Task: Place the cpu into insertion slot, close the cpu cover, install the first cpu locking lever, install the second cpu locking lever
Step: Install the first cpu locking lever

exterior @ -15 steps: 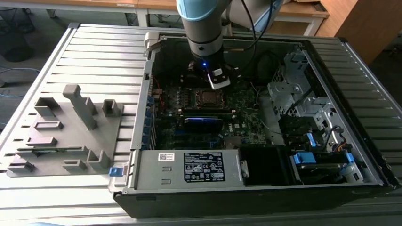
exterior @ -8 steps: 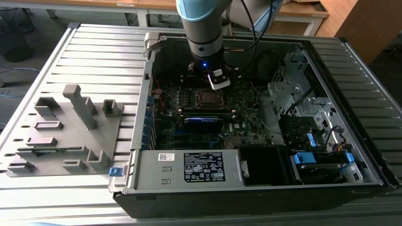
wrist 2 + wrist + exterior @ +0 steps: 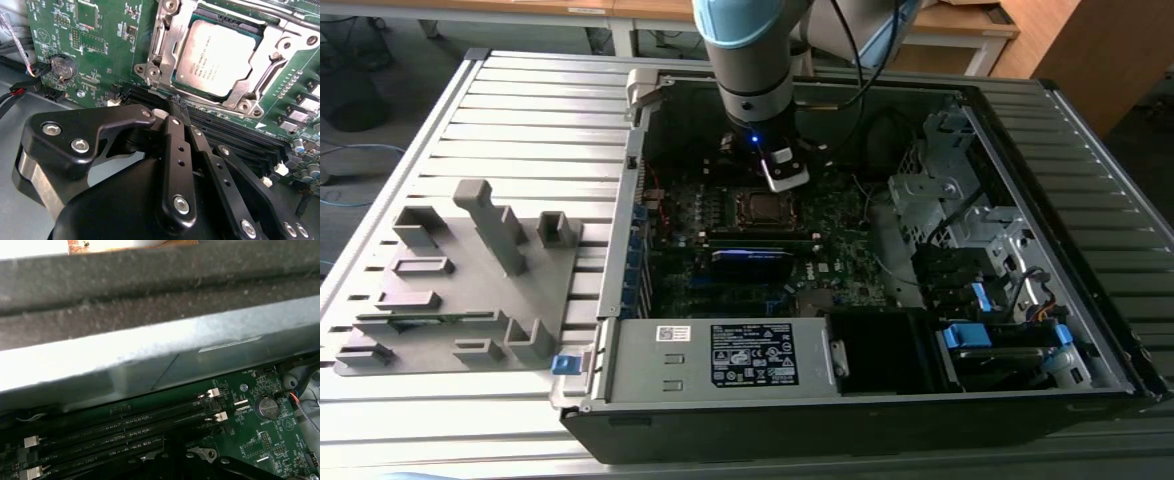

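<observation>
At the lower edge of the exterior view, a labelled power supply (image 3: pixel 720 355) sits at the front of an open computer case (image 3: pixel 1067 130). The case lies on a slatted metal table (image 3: pixel 520 100), with a grey plastic fixture (image 3: pixel 454 270) at the frame's left. Beyond the power supply, at the centre of the frame, the green motherboard (image 3: pixel 720 285) lies flat. The robot arm (image 3: pixel 747 60) comes down from the top edge, its gripper (image 3: pixel 783 178) poised just up and right of the insertion slot (image 3: pixel 738 207).

In the second wrist view, the black gripper (image 3: pixel 177 107) takes the lower half of the frame. Its jaws are drawn together with nothing between them, and the tip is over the black memory slots (image 3: pixel 240 137). Just beyond, at upper right, the cpu (image 3: pixel 220 57) sits in the insertion slot, grey top facing up. The silver cpu cover (image 3: pixel 165 45) is folded down flat around it. A coin battery (image 3: pixel 62 67) lies at the frame's left.

In the first wrist view, the memory slots (image 3: pixel 125 425) run across the lower frame, with the case's grey wall (image 3: pixel 150 355) behind them.
</observation>
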`<state>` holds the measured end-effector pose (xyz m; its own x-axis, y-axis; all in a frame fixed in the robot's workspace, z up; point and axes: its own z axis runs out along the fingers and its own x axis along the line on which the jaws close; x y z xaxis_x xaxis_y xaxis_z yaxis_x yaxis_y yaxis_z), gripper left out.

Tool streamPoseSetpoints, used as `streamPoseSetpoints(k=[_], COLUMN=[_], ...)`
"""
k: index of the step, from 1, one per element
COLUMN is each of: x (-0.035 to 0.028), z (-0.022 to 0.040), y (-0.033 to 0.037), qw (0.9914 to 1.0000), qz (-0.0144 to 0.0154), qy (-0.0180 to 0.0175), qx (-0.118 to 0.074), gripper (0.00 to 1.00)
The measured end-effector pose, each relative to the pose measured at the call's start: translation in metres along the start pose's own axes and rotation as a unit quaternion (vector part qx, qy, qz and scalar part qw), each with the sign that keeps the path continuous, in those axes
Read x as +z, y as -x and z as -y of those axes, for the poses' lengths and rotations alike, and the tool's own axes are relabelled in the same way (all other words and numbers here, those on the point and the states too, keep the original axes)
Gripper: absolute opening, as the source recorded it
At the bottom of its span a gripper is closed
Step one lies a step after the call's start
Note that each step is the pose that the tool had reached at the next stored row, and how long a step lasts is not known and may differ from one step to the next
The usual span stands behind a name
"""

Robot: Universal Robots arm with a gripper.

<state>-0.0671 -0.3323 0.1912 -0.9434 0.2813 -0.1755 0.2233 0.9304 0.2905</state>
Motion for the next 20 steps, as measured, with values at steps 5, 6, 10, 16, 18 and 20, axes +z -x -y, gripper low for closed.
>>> streamPoseSetpoints(k=[5, 6, 10, 16, 18, 20], x=[0.0019, 0.0020, 0.0021, -0.0013, -0.0026, -0.0027], z=[0.0005, 0.0006, 0.0006, -0.0005, -0.0011, -0.0016], y=[-0.0003, -0.0003, -0.0004, 0.0003, 0.0004, 0.0003], qw=[1.00000, 1.00000, 0.99999, 0.99999, 0.99999, 0.99999], qz=[0.0026, 0.0028, 0.0032, 0.0032, 0.0032, 0.0032], qy=[0.0008, 0.0008, 0.0005, 0.0006, 0.0006, 0.0008], qx=[-0.001, -0.001, -0.001, -0.001, -0.001, -0.001], gripper=[0.11, 0.11, 0.11, 0.11, 0.11, 0.11])
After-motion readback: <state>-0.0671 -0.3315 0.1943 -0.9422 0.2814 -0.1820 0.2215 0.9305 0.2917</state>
